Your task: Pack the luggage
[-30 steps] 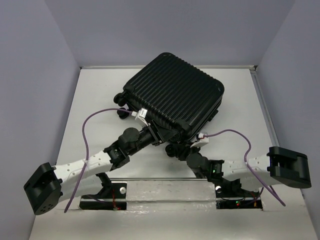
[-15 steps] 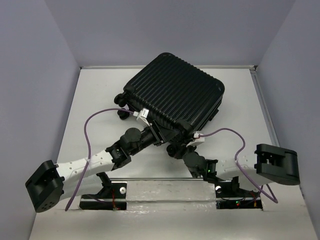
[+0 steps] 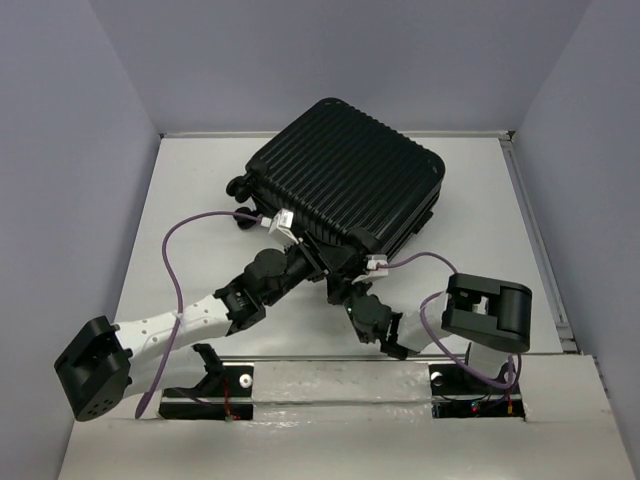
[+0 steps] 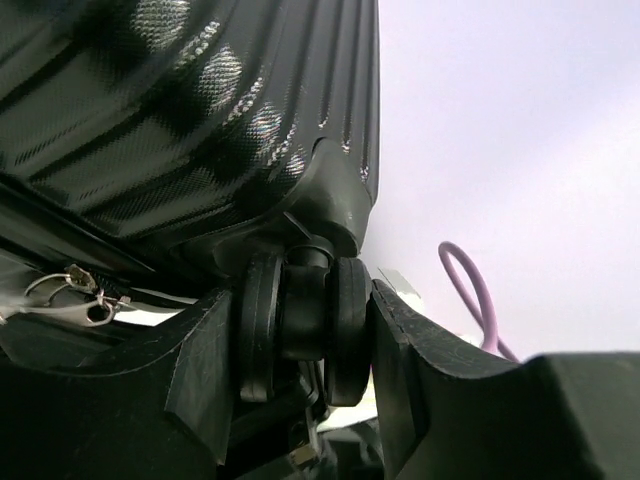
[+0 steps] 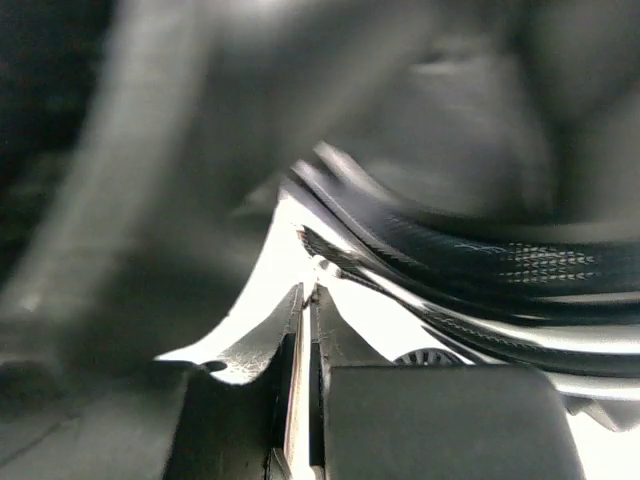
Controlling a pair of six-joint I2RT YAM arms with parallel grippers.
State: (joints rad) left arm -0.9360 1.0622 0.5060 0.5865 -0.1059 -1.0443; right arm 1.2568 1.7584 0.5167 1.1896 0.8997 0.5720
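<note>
The luggage [image 3: 345, 185] is a black ribbed hard-shell suitcase, closed and lying askew on the table. My left gripper [image 3: 335, 262] is at its near corner. In the left wrist view that gripper [image 4: 300, 330] is shut on a black caster wheel [image 4: 345, 320] under the shell [image 4: 180, 110]. My right gripper [image 3: 347, 292] is just below the same corner. In the right wrist view its fingers [image 5: 311, 305] are pressed together, pinching a small metal zipper pull [image 5: 325, 267] on the suitcase's zipper line [image 5: 450, 255]. That view is blurred.
Two more caster wheels [image 3: 243, 203] stick out at the suitcase's left side. Purple cables [image 3: 190, 235] loop over both arms. The grey walls enclose the table [image 3: 500, 200] at the back and sides. The arm bases sit along the metal strip [image 3: 340, 380] at the near edge.
The suitcase has shifted back and left, its near corner held by the left gripper. The right arm has folded inward to the left, its gripper following the corner.
</note>
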